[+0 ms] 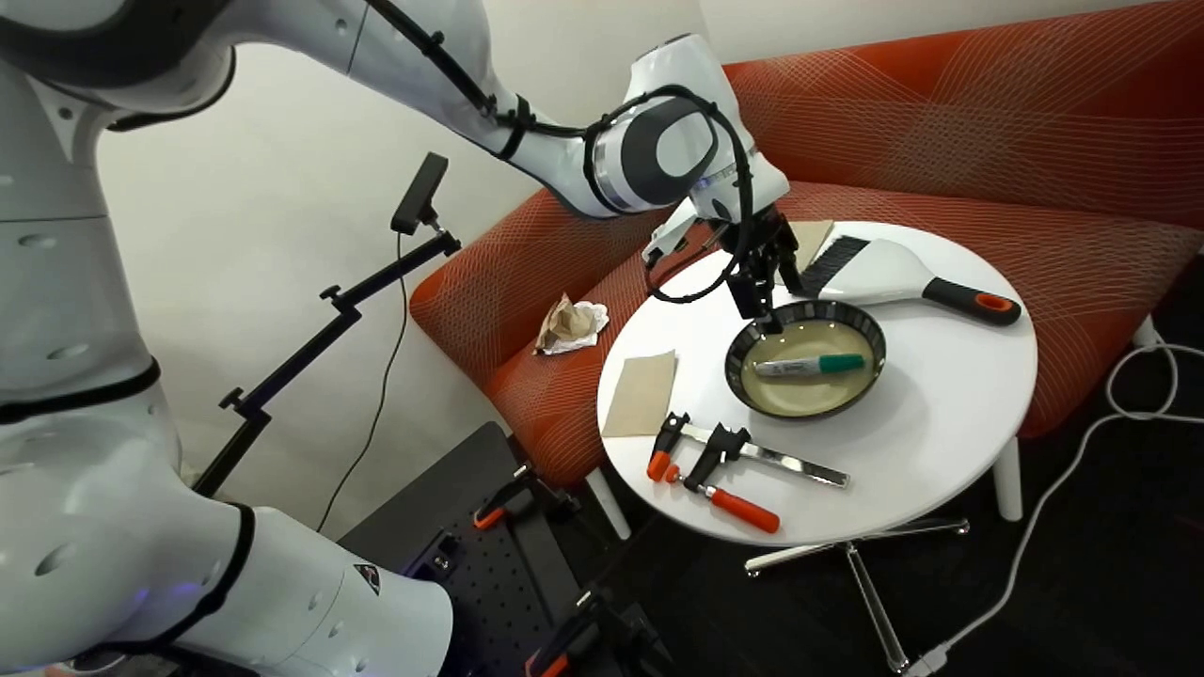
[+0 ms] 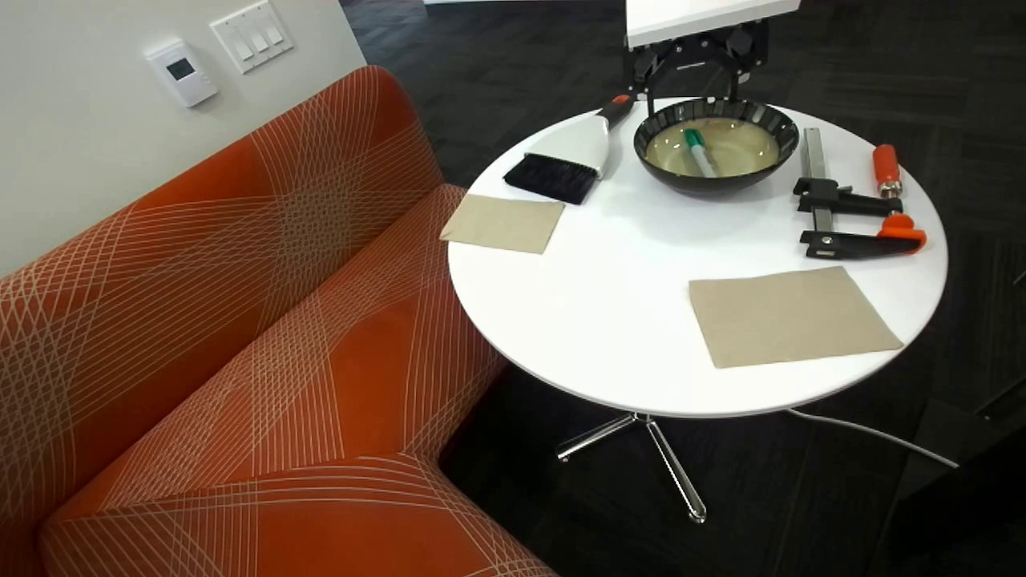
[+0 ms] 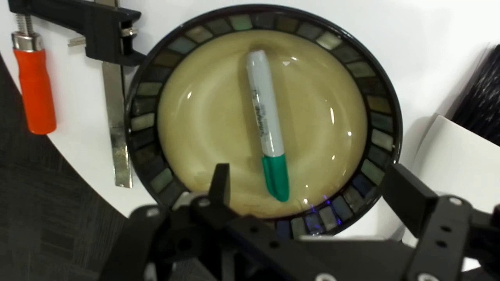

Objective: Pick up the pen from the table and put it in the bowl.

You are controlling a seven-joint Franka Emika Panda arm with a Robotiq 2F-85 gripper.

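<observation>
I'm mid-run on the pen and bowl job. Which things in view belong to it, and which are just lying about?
Part of the job:
bowl, dark-rimmed
pen, green-capped, lying in the bowl
table, round, white-topped
tool, open

Just lying about:
red-handled clamp
brush with black bristles
tan sheet near the clamp
tan sheet near the brush
crumpled paper on the sofa

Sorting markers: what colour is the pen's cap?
The pen's cap is green; it shows best in the wrist view.

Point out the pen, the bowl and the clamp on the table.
Pen [image 3: 269,127], wrist view: its gray barrel.
Bowl [image 3: 218,121], wrist view: its bare cream inside.
Clamp [image 2: 859,204], in an exterior view: its middle black piece.
</observation>
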